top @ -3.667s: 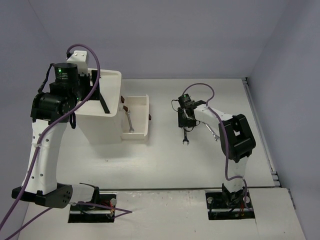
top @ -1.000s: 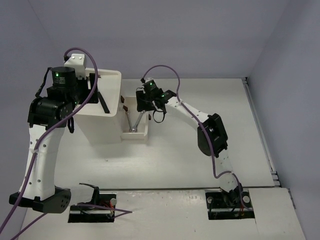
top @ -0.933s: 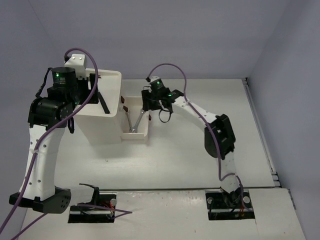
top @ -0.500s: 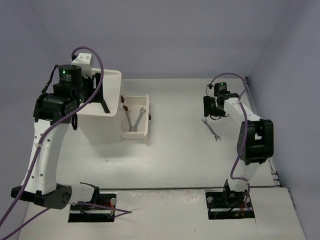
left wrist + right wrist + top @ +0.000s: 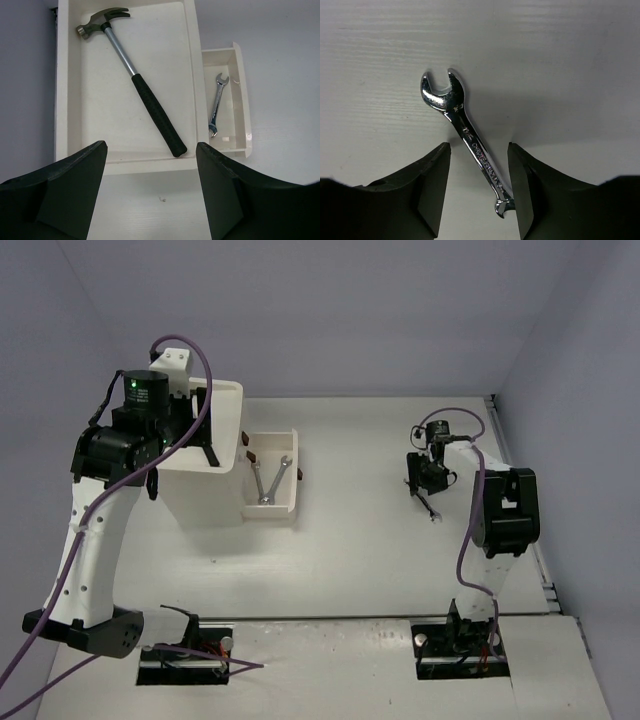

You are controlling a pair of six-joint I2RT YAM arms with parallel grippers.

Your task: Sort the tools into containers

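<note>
- Your left fingers [image 5: 75, 190] stand wide apart with nothing between them. The left gripper [image 5: 150, 146] hangs above the shallow rimmed top tray [image 5: 100, 100] of the tall white plastic cabinet [image 5: 205, 495], at the left of the white tabletop [image 5: 350, 540].
- The black-handled, steel-headed hammer [image 5: 150, 100] lies flat in that tray. In the left wrist view its long axis runs diagonally, with the head at the upper-left corner and the end of the grip at the lower-right, close to the tray's rim. Nothing else shares the tray with it.
- A purple cable [image 5: 190, 360] loops over the left arm above the cabinet.
- Just right of the cabinet, a white pull-out drawer [image 5: 270, 512] with small dark-red handles [image 5: 248, 445] stands open. Two small silver wrenches [image 5: 258, 483] lie inside in a V: their near ends are close together and their far ends are spread.
- Well apart to the right, a third small silver wrench [image 5: 467, 137] lies on bare tabletop with nothing else near it.
- Your right gripper [image 5: 478, 146] is low over this wrench, fingers partly open and straddling the shaft. They are not clamped on it. A gap shows on the left side, and the right finger sits against or just beside the lower end.
- In the right wrist view its open jaw end points up-left and the other end down-right.
</note>
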